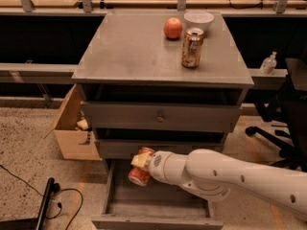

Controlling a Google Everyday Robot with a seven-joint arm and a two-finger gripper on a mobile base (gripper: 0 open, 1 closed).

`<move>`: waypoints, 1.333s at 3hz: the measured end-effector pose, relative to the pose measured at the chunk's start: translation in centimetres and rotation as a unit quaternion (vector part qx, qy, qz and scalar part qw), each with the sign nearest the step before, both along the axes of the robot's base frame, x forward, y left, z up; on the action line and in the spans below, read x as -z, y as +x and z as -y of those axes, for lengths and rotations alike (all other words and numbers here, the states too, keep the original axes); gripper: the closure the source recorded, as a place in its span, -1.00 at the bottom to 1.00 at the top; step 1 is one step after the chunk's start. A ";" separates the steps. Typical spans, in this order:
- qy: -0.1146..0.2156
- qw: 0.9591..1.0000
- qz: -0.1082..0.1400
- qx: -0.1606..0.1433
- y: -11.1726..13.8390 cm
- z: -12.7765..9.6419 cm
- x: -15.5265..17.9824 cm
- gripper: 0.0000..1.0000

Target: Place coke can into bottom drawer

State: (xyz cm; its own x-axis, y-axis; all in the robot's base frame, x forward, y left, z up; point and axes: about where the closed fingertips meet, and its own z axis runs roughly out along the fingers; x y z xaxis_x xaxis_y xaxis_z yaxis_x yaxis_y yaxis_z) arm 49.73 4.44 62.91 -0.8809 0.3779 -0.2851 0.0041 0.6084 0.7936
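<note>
My gripper [140, 163] is shut on the red coke can [139, 174] and holds it tilted, just above the back left part of the open bottom drawer [158, 206]. The can hangs in front of the middle drawer's lower edge. My white arm [230, 176] reaches in from the lower right and hides the drawer's right side. The drawer's inside that shows holds nothing.
On the grey cabinet top [124, 47] stand a gold-tan can [192, 48], a red apple [173, 28] and a white bowl [198, 19]. A cardboard box [72, 128] sits on the floor at the cabinet's left. A black chair base [278, 138] is at the right. Cables [43, 195] lie lower left.
</note>
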 end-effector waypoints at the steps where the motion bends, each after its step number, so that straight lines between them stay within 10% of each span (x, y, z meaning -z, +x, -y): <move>1: 0.001 1.000 0.002 0.002 0.0 0.1 -0.2 1.00; 2: 0.004 1.000 -0.016 0.015 1.3 0.4 2.1 1.00; 4: 0.003 0.990 -0.132 0.043 9.0 1.2 17.7 1.00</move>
State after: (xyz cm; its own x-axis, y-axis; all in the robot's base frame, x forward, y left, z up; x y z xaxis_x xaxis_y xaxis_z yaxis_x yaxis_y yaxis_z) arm 58.77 3.23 45.19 -0.8887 0.4561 -0.0476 0.2635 0.5927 0.7611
